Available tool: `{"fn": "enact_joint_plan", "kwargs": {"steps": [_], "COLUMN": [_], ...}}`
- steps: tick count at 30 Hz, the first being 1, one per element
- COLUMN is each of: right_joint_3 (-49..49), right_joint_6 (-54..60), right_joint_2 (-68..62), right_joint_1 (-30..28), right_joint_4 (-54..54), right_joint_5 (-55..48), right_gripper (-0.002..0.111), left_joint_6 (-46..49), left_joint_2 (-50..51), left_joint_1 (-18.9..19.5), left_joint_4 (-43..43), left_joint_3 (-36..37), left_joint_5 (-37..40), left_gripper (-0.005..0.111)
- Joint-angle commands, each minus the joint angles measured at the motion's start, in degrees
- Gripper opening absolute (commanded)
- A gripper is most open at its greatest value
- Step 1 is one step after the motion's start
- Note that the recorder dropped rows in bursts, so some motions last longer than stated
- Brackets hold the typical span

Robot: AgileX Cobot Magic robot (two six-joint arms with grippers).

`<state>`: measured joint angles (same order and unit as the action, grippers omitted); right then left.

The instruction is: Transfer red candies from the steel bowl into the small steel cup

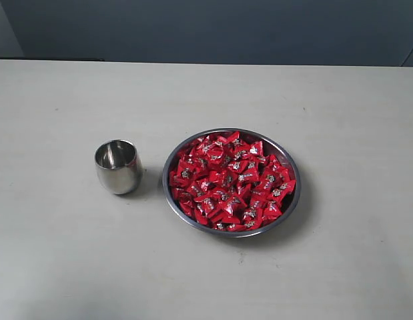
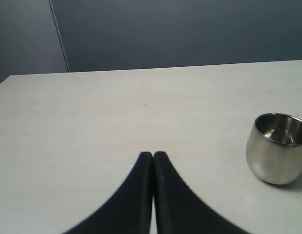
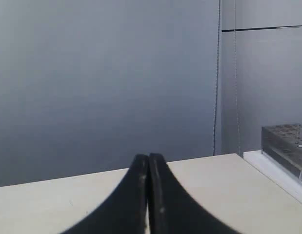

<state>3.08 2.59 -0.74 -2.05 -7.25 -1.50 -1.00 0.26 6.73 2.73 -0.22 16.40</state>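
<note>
Your bowl (image 1: pixel 276 147) sits on the pale tabletop (image 1: pixel 59 267), a little right of the middle in the exterior view. It is wide and shallow, shiny steel, and the red candies (image 1: pixel 229 183) are heaped in it nearly from rim to rim. A strip of bare metal shows along the far right inner wall. The wrappers are glossy red, each with a small pale mark.

Your cup (image 1: pixel 118 168) stands upright to the left of the bowl, near it but not touching, with a strip of bare tabletop between the two. Its mouth faces up and its inside shows polished metal with reflections.

In the left wrist view, your left jaws are pressed together: the two black fingers (image 2: pixel 141 195) meet along a thin seam, with nothing between them. They sit over bare tabletop, and the cup (image 2: pixel 276 151) stands off to one side of them, well apart from the tips.

In the right wrist view, your right jaws are pressed together too, the black fingers (image 3: pixel 138 195) tip to tip and holding nothing. They point toward a grey wall (image 3: pixel 92 73) beyond the far edge of the tabletop. A clear rack (image 3: pixel 287 144) with a grid of holes sits on a white ledge at the side. That view shows neither the bowl nor the cup.
</note>
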Motion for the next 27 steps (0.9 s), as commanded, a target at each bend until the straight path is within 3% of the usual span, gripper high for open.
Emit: {"fn": "enact_joint_plan", "kwargs": {"steps": [1,16,21,27], "right_joint_3": [1.23,1.23,1.23,1.23], "right_joint_6": [0.22,-1.05,-2.17,-0.98], "right_joint_2": [0.37,0.37,0.37,0.37], "right_joint_1": [-0.14,-0.14,-0.14,-0.14], "right_joint_4": [-1.32,-6.27,-12.03,-4.12], "right_joint_5": [-2.51,2.65,11.09,14.26], "right_gripper": [-0.001,-0.001,-0.001,-0.001], "left_joint_6": [-0.11,-0.11,-0.11,-0.11], "left_joint_2": [-0.26,-0.26,-0.26,-0.26], "left_joint_1": [0.03,0.03,0.03,0.03], "left_joint_4": [-0.16,-0.16,-0.16,-0.16], "left_joint_3": [0.22,0.22,0.22,0.22], "left_joint_5": [-0.11,-0.11,-0.11,-0.11], "left_gripper": [0.0,0.0,0.0,0.0]}}
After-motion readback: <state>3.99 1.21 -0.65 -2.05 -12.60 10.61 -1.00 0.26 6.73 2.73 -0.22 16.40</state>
